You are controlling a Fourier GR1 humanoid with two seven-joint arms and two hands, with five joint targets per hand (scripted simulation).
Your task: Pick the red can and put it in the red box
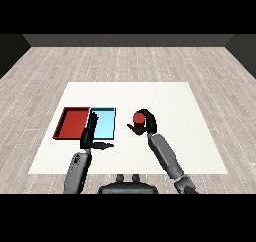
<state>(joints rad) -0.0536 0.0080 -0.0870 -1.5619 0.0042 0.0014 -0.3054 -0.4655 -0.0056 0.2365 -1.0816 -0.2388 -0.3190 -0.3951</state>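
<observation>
The red can (138,118) stands upright right of the trays, with my right hand (146,124) curled round it from the right and behind. Whether the can rests on the table or is just above it I cannot tell. The red tray (73,123) lies at the left with nothing in it, and the light blue tray (104,123) lies against its right side. My left hand (91,134) is open, fingers straight and pointing away over the near edge of the blue tray, thumb stretched out to the right.
The white table (165,98) stretches well beyond the trays to the back and right. Its near edge runs beneath my forearms. Grey wooden floor surrounds it.
</observation>
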